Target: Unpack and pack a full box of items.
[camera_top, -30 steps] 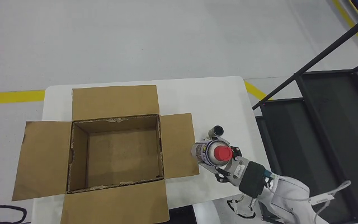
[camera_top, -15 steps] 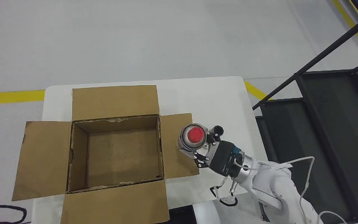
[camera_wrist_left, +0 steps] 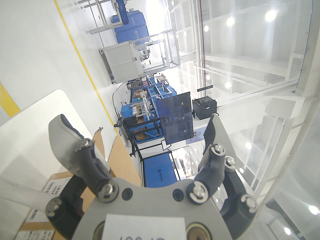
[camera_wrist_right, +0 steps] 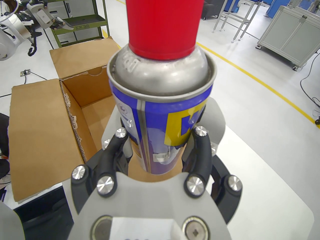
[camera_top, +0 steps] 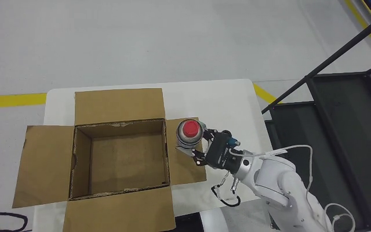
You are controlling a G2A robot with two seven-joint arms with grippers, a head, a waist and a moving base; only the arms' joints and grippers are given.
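White smooth table (camera_top: pixel 232 98), pale shop floor with a yellow line behind. Right gripper (camera_wrist_right: pixel 163 136) clamped on spray can (camera_wrist_right: pixel 160 76): metal cylinder, domed silver shoulder, glossy red plastic cap, blue-yellow label. Can base visible between the fingers. Can upright, over the box flap nearest that arm, just beside the opening. Cardboard box (camera_top: pixel 124 159): brown, matte, four flaps spread, ragged corrugated rim. Small dark round-topped thing (camera_top: pixel 225 134) just behind the gripper, mostly covered, can't tell what. Left gripper (camera_wrist_left: pixel 136 126) fingers spread wide, aimed up at the hall, cardboard edge cut off below it.
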